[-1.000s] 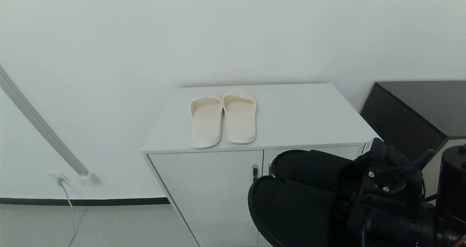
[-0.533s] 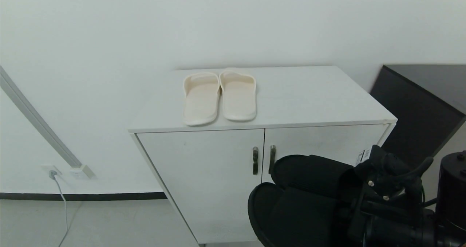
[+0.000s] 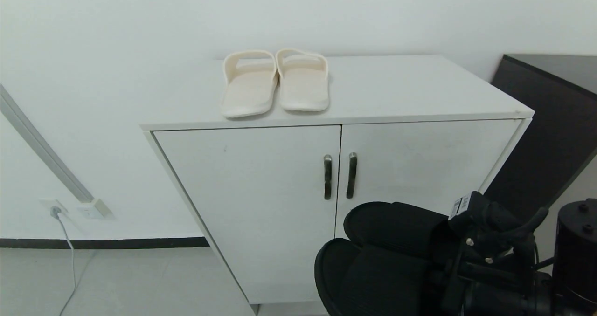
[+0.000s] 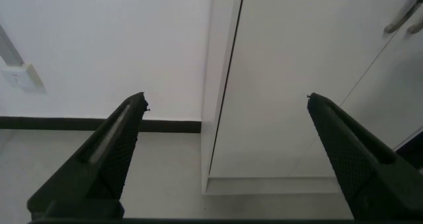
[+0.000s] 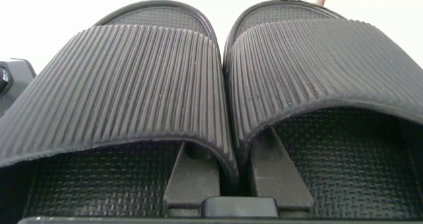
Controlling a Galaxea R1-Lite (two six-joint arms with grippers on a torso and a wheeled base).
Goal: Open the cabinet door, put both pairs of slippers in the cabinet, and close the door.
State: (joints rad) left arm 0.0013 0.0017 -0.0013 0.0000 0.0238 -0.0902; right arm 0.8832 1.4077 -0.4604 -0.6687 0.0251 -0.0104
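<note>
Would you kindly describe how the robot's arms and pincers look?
Both are black. The left pincer has two long wedge-shaped fingers with finely textured faces. The right arm shows silver screws, thin black cables and a small white label.

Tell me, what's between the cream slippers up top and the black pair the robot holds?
In the head view, the cabinet's closed doors and their two handles.
</note>
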